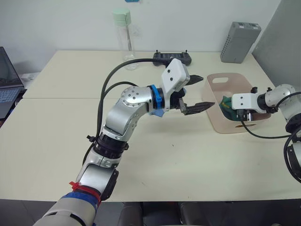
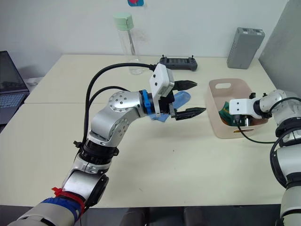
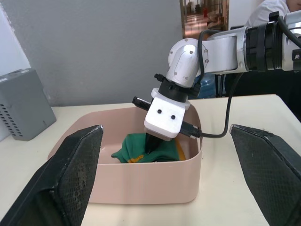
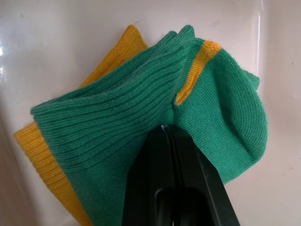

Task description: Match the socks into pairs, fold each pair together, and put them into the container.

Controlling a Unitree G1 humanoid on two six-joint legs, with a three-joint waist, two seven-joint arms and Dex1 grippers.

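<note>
Cream tabletop (image 1: 188, 160) fills your lower frame. Your left gripper (image 1: 197, 92) hovers mid-frame with fingers spread wide and nothing between them, its arm bent at the elbow and reaching toward the right; a light blue sock (image 2: 181, 99) lies just behind it. At right centre, your right gripper (image 3: 151, 143) dips into the pink container (image 1: 217, 117), fingers pressed together on the green socks (image 4: 141, 117), which lie over a yellow sock (image 4: 37, 146). Farther back stand a bottle (image 1: 124, 37), a controller (image 1: 171, 57) and a grey box (image 1: 240, 41).
</note>
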